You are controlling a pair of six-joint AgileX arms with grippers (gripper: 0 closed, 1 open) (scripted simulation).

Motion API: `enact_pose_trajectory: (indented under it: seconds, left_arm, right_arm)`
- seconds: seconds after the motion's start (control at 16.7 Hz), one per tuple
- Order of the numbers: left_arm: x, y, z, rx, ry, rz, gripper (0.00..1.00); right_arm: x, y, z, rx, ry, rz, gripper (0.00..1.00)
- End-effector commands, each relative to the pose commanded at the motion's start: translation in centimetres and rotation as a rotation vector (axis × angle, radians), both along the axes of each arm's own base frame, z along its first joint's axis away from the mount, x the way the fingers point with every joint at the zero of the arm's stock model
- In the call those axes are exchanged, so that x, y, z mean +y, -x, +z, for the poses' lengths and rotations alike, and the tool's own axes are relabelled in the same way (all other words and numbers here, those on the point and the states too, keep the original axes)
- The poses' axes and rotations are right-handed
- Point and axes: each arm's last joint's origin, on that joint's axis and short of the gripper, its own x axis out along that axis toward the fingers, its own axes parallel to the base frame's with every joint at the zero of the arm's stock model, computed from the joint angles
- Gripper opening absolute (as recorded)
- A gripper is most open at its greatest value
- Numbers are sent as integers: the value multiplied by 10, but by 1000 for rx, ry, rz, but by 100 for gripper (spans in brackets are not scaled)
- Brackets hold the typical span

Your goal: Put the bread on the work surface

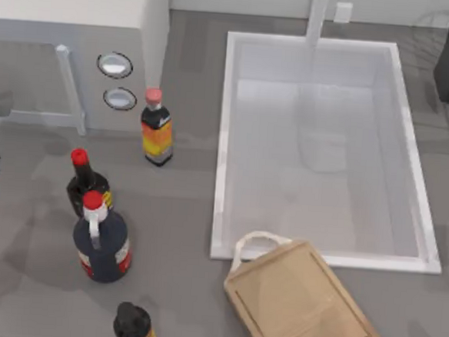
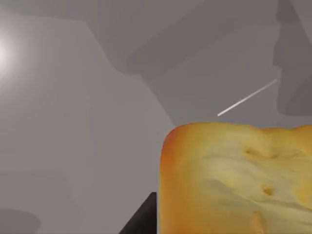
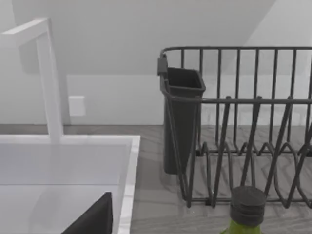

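Bread [image 2: 234,180] sits right at the left wrist cam, over grey counter; the left gripper grasps it. Looks light, soft, crumbly: squeeze crust sides gently. Board [image 1: 299,309] at counter's front edge.

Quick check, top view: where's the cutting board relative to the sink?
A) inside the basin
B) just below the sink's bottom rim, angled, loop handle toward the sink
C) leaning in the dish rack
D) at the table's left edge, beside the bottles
B: the cutting board lies angled on the counter below the sink, its white loop handle by the rim.
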Motion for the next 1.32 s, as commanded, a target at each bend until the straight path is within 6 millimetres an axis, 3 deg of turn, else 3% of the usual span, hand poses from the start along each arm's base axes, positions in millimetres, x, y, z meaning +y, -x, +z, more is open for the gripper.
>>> enact_pose_trajectory:
  seconds: [0.24,0.36,0.48,0.72,0.84,1.08,1.32]
  left_arm:
    - [0,0,-1,2,0,0,0]
    - [-9,-4,12,-55,-3,1,0]
    - [-31,-11,35,-153,5,5,0]
    - [-110,-20,79,-321,101,35,0]
    - [-161,-18,87,-328,176,81,0]
    - [-266,4,67,-193,247,242,0]
    - [-341,41,22,-50,162,392,0]
  right_arm:
    - [0,0,0,0,0,0,100]
    - [0,0,0,0,0,0,100]
    - [0,0,0,0,0,0,100]
    - [0,0,0,0,0,0,100]
    - [0,0,0,0,0,0,100]
    - [0,0,0,0,0,0,100]
    - [0,0,0,0,0,0,100]
